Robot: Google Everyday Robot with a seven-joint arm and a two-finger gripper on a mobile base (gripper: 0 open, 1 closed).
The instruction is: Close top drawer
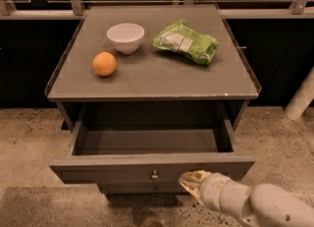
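Note:
The top drawer point(147, 169) of a grey cabinet stands pulled out toward me, its inside empty. Its flat grey front carries a small round metal knob point(154, 175) at centre. My gripper point(189, 180) comes in from the lower right on a white arm and sits against the drawer front, just right of the knob. A sliver of a lower drawer front point(147, 188) shows beneath.
On the cabinet top point(157, 81) lie an orange point(104, 64), a white bowl point(125, 37) and a green snack bag point(186, 42). Speckled floor lies around the cabinet. A white post point(301, 96) stands at the right. Dark glass panels run behind.

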